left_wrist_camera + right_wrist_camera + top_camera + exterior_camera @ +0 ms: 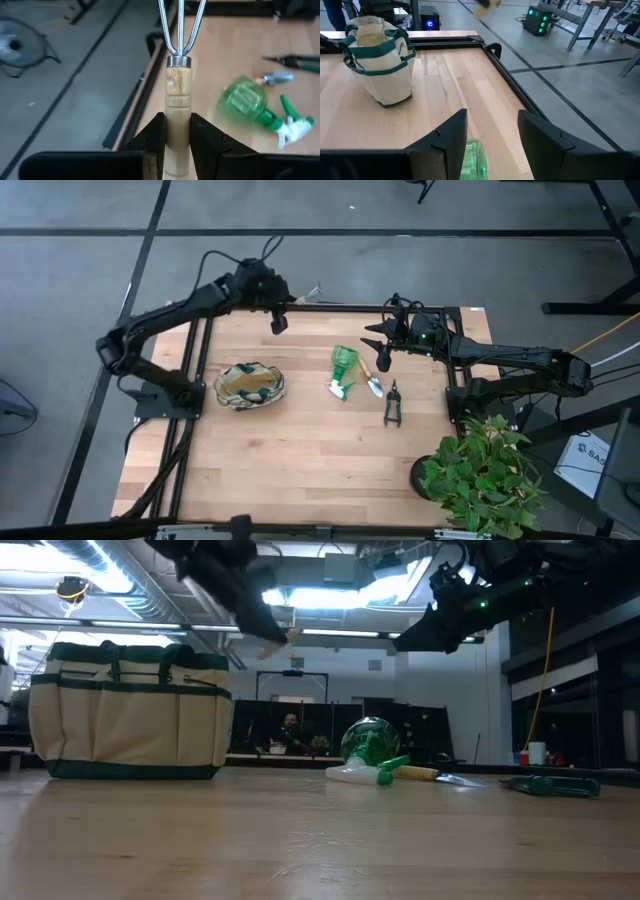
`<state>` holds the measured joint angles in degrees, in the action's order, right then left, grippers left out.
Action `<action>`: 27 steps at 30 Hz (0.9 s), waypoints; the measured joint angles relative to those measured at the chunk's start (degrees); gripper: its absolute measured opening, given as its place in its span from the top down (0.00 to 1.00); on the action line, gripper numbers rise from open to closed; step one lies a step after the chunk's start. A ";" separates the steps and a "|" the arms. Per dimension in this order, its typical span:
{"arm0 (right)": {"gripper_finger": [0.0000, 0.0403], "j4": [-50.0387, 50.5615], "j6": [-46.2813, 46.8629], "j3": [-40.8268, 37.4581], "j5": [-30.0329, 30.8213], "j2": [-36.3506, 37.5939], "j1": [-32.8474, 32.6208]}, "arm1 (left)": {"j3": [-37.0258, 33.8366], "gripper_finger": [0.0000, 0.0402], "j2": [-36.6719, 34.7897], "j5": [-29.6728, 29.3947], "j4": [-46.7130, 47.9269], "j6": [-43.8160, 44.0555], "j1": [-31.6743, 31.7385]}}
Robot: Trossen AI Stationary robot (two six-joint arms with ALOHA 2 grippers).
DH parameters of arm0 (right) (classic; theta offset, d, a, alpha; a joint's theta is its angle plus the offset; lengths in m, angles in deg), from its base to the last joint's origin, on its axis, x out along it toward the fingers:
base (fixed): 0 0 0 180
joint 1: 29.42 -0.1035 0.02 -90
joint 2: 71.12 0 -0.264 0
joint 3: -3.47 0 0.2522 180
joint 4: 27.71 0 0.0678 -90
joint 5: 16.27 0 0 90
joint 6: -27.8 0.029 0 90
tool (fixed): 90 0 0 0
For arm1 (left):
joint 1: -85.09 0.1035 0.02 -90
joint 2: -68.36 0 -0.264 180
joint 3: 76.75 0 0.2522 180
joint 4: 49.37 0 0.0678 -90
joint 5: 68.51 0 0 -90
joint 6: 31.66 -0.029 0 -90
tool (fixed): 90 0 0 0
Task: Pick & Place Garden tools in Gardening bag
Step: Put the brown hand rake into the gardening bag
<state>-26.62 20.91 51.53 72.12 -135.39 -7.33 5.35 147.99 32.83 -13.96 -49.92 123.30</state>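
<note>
We are clamping the thin wooden-handled rake (178, 85) tightly in our left gripper (177, 131), carrying it raised beyond the soft cream fabric gardening bag with dark green trim (249, 385), near the table's far edge. Our right gripper (490, 137) is hovering with its fingers spread and empty, above the translucent green spray bottle (344, 370), well to the bag's right. Beside that bottle the wooden-handled metal trowel (376, 379) and the black pruning shears (393, 404) are lying on the light wooden table (300, 460). We judge the task barely begun: one tool is lifted, and three are waiting.
</note>
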 joint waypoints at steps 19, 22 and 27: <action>0.56 0.01 0.00 -0.01 0.00 0.01 -0.02 | -0.81 0.85 -18.64 -25.83 11.63 12.49 -27.53; 0.56 0.01 0.00 0.00 0.00 0.00 -0.02 | -3.52 0.85 -20.52 -30.48 11.59 16.84 -32.04; 0.56 0.00 0.00 0.00 0.02 0.00 0.00 | -8.75 0.85 -23.53 -39.92 11.63 24.83 -39.64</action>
<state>-26.62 20.91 51.53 72.14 -135.39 -7.33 -3.40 124.47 -7.08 -2.33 -25.09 83.66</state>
